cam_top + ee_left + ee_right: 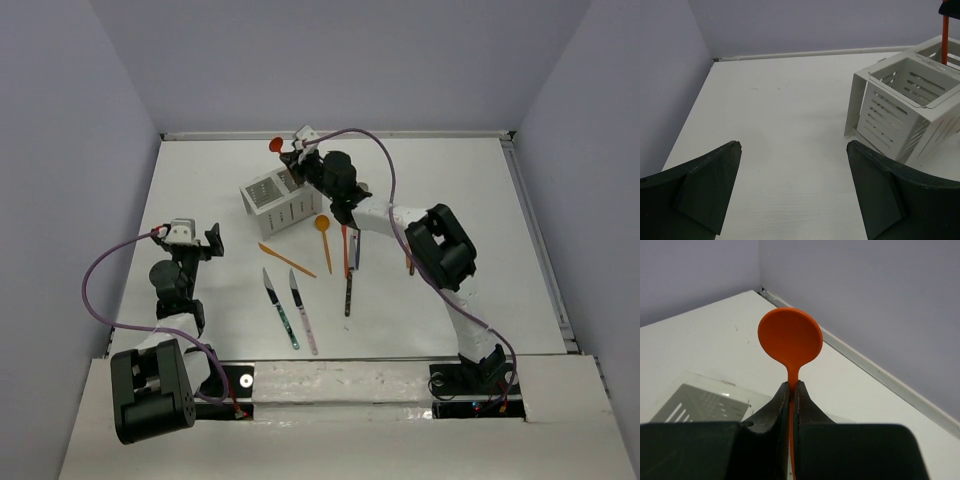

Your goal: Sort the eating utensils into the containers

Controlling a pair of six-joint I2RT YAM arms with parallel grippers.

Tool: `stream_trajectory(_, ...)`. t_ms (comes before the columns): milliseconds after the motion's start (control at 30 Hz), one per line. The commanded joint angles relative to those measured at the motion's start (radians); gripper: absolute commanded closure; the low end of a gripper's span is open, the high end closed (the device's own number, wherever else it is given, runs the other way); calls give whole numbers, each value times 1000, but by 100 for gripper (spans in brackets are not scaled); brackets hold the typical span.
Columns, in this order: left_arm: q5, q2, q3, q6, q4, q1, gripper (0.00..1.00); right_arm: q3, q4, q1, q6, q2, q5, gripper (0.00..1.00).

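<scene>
Now — right hand pinches orange spoon (bowl up) | over caddy

No text, label, brand, number or sign can be read in any of the three views.

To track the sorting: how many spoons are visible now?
2: an orange spoon in the right gripper above the caddy, another spoon lying on the table beside it. The arm may hide others.
</scene>
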Motion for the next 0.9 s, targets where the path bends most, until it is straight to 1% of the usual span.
stream_trajectory(0, 14, -17, -6, 19, 74, 5, 1, -82, 101, 9, 25, -73, 44, 89)
stream_trajectory(33, 16, -17, -5, 19, 72, 3, 1, -106, 98, 9, 28, -96, 43, 77)
stream_trajectory(133, 20, -17, -5, 20, 69, 5, 1, -131, 67, 9, 40, -134, 40, 58)
stream_trajectory(167, 22, -17, -5, 22, 69, 3, 1, -152, 47, 9, 51, -174, 52, 50)
stream_trajectory(233, 19, -19, -5, 22, 66, 5, 1, -198, 43, 9, 66, -234, 96, 48)
stream_trajectory(267, 19, -17, -5, 22, 64, 5, 1, -251, 50, 9, 100, -305, 143, 47)
stream_trajectory(300, 20, -17, -5, 23, 63, 5, 1, -276, 27, 9, 120, -341, 236, 45)
stream_trajectory(367, 23, -20, -5, 23, 64, 5, 1, -312, -52, 9, 145, -433, 324, 43)
stream_trajectory(400, 25, -20, -5, 23, 63, 5, 1, -307, -112, 9, 174, -452, 354, 42)
stream_trajectory(433, 25, -22, -5, 23, 63, 5, 1, -294, -267, 9, 177, -461, 401, 41)
stream_trajectory(500, 22, -25, -6, 22, 66, 5, 1, -255, -431, -4, 183, -444, 473, 37)
stream_trajectory(533, 20, -28, -8, 22, 67, 5, 1, -225, -556, -5, 192, -432, 554, 33)
stream_trajectory(567, 20, -30, -9, 20, 69, 5, 1, -220, -603, -18, 204, -421, 578, 30)
stream_trajectory(600, 20, -33, -11, 20, 72, 5, 1, -218, -640, -29, 241, -411, 583, 28)
stream_trajectory(633, 19, -34, -14, 20, 73, 5, 1, -209, -728, -61, 267, -389, 531, 23)
stream_trajectory(667, 20, -34, -14, 20, 75, 5, 1, -195, -775, -81, 298, -375, 497, 22)
stream_trajectory(700, 22, -34, -14, 20, 78, 5, 1, -175, -816, -119, 362, -358, 465, 21)
stream_trajectory(733, 20, -34, -14, 20, 77, 5, 1, -130, -888, -135, 384, -314, 419, 21)
stream_trajectory(767, 20, -33, -14, 20, 77, 5, 1, -106, -917, -144, 411, -291, 414, 21)
stream_trajectory(867, 22, -33, -15, 22, 77, 5, 1, -42, -977, -153, 413, -214, 443, 21)
